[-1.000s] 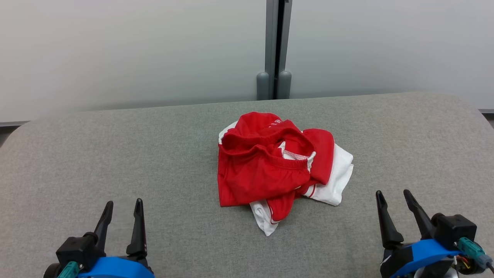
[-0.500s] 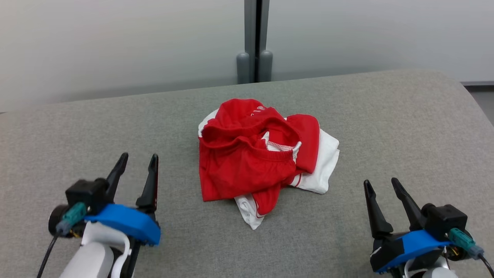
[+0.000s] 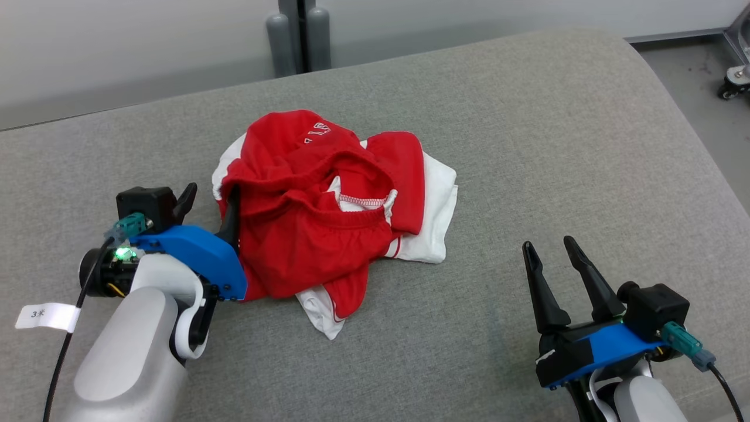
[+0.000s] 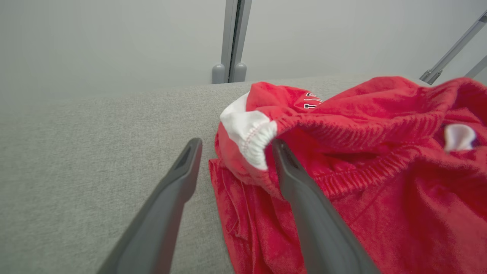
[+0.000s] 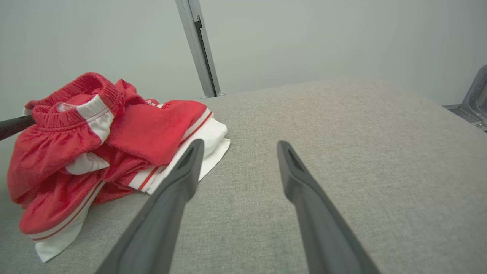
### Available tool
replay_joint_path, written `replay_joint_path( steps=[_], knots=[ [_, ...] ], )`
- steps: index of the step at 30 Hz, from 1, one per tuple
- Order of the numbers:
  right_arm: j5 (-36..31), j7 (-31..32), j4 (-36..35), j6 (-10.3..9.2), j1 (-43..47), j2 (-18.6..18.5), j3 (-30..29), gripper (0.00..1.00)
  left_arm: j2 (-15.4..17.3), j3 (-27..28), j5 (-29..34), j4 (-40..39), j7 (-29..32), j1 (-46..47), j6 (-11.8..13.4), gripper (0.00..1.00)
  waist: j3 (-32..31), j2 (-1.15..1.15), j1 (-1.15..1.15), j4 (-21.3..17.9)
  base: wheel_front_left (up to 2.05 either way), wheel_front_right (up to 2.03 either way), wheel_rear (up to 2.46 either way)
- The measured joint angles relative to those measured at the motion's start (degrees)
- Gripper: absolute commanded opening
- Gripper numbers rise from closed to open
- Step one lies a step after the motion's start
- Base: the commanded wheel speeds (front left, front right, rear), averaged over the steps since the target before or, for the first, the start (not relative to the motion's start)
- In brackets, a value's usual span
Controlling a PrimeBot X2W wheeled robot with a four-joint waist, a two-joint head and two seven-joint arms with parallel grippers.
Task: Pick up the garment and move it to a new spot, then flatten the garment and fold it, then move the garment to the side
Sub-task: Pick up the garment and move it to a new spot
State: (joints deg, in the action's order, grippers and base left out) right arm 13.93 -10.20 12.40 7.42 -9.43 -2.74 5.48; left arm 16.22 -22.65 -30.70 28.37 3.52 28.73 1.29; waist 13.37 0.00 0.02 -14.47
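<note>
On pad (image 3: 527,146), crumpled garment (image 3: 304,252), waistband (image 3: 363,202) up, tip twd robot

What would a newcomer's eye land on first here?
The crumpled red and white garment, heaped near the middle of the grey padded surface. Next, the left gripper, open right at the heap's left edge, and the right gripper, open and well clear of it at the lower right.
</note>
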Motion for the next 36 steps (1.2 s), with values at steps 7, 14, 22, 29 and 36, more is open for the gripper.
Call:
replay_joint_path(
  steps=[7,14,22,29,36],
  knots=[
    [1.21,-1.45,1.98,0.00,-1.13,-0.01,1.37,1.00,-0.64,1.51,-0.62,5.58,0.89,2.42,2.87,0.55,1.28,0.00,0.00,-1.92,0.00,0.00,0.00],
    [1.36,-2.12,3.16,0.00,-1.36,-0.02,0.87,1.00,-1.99,2.92,-2.32,4.22,-3.07,4.17,2.02,0.00,0.13,0.00,0.00,-0.27,0.00,0.00,0.00],
    [1.25,-2.24,2.80,0.00,-1.14,-0.01,0.93,1.00,-0.26,2.42,-1.87,-9.40,-2.93,8.00,0.51,0.00,-4.01,0.00,-0.01,5.77,0.00,0.00,0.00],
    [0.55,-0.86,1.33,-0.01,0.80,-0.01,1.00,1.00,6.26,1.11,1.44,-20.84,6.79,15.27,0.04,0.00,-7.65,0.00,-0.03,12.51,0.00,0.00,0.00],
    [0.49,0.22,-1.02,-0.01,1.46,0.00,2.32,1.00,12.84,3.72,2.49,-23.65,12.05,20.26,0.18,0.00,-8.01,0.00,-0.02,17.48,0.00,0.00,0.00]
  ],
)
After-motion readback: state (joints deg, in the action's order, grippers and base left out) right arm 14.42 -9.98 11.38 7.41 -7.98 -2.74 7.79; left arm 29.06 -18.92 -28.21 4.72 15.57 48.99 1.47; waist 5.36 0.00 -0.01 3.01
